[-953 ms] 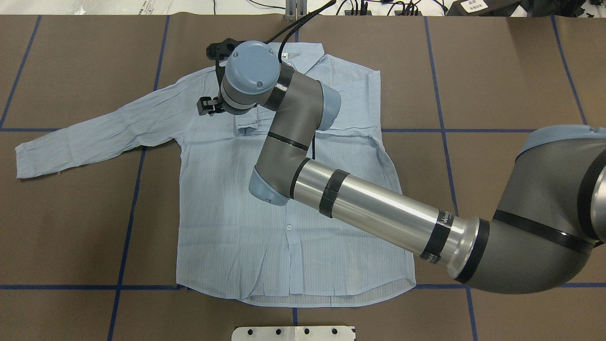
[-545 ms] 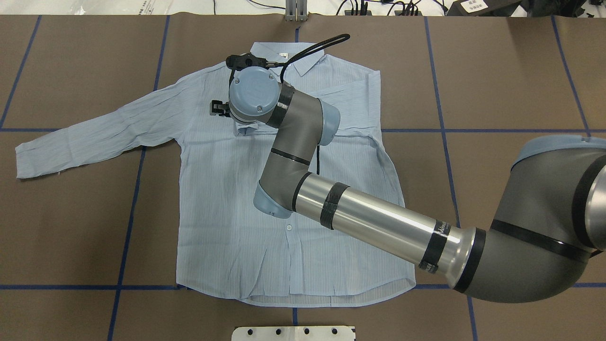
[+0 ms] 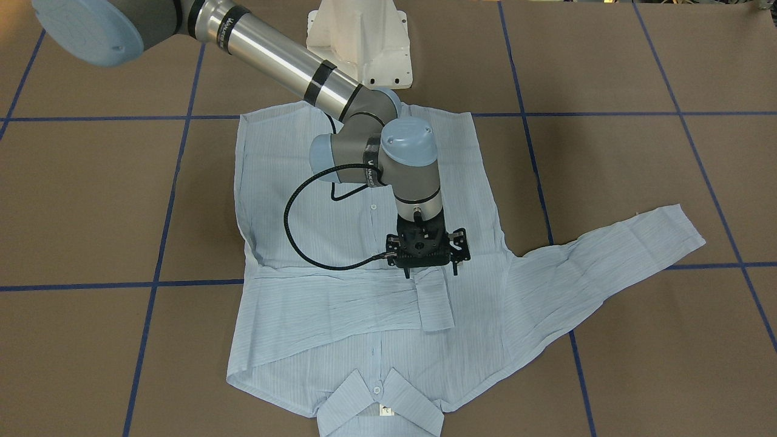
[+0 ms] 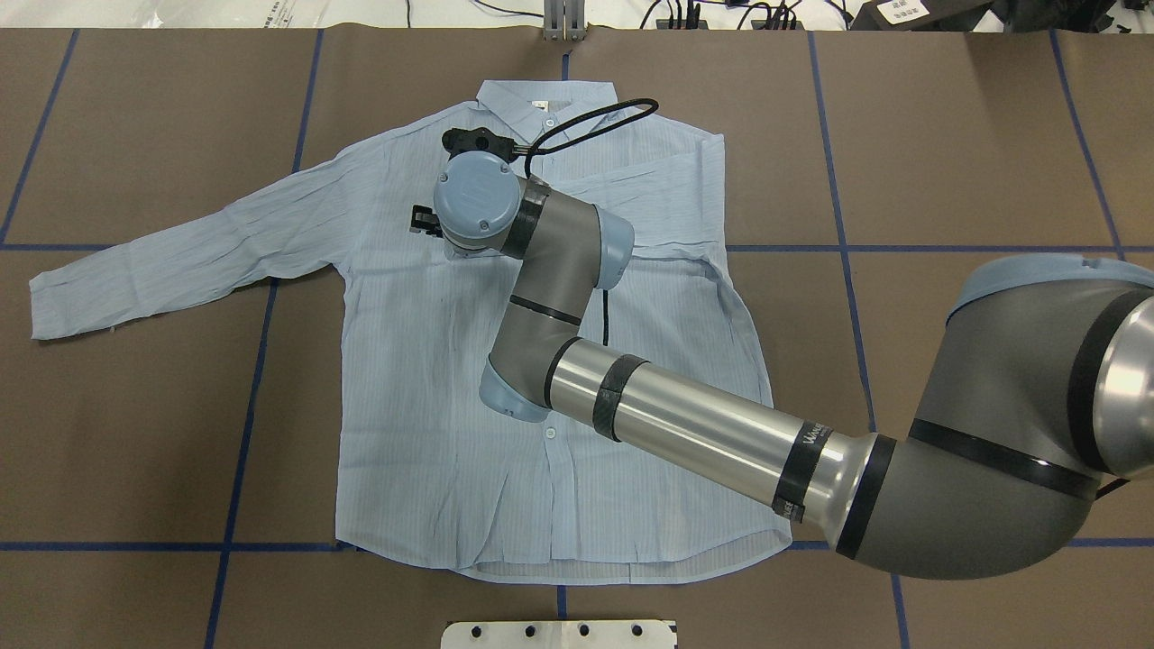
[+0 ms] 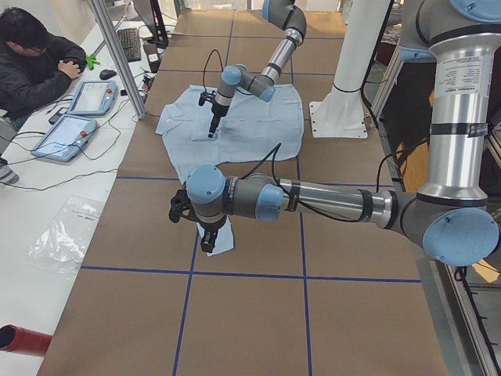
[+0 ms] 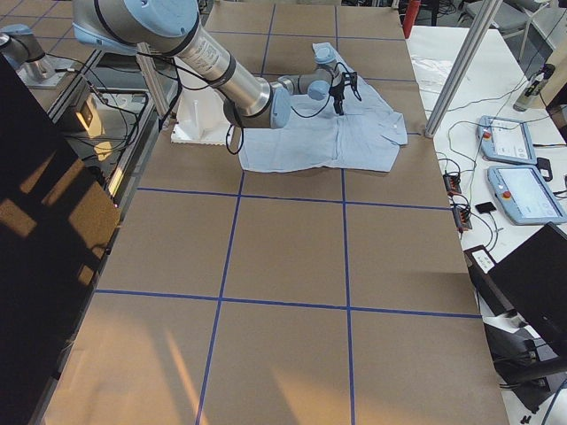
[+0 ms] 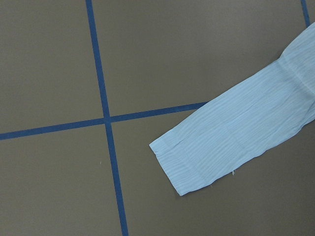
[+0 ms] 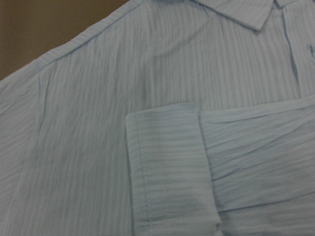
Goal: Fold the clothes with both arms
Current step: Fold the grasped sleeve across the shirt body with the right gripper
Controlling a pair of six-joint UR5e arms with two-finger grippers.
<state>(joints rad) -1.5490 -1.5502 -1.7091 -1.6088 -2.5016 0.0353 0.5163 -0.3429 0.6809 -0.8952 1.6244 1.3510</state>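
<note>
The light-blue striped shirt (image 4: 424, 406) lies flat, front up, collar (image 4: 541, 95) at the far side. One sleeve is folded across the chest, and its cuff (image 3: 436, 303) lies just past my right gripper (image 3: 431, 272), which hangs open over the chest with nothing between its fingers. The right wrist view looks straight down on that cuff (image 8: 165, 167). The other sleeve (image 4: 180, 252) stretches out flat. Its cuff (image 7: 197, 162) shows in the left wrist view. My left gripper (image 5: 207, 239) hovers over that cuff; it is open.
Brown table cover with blue tape lines (image 4: 243, 397). The white pedestal base (image 3: 358, 42) stands behind the shirt's hem. A person (image 5: 35, 55) sits at a side bench with tablets (image 5: 66, 137) beyond the collar end.
My right wrist has moved from the collar area back toward the chest and now looks smaller, so lower. The shirt and its folded sleeve have not moved.
</note>
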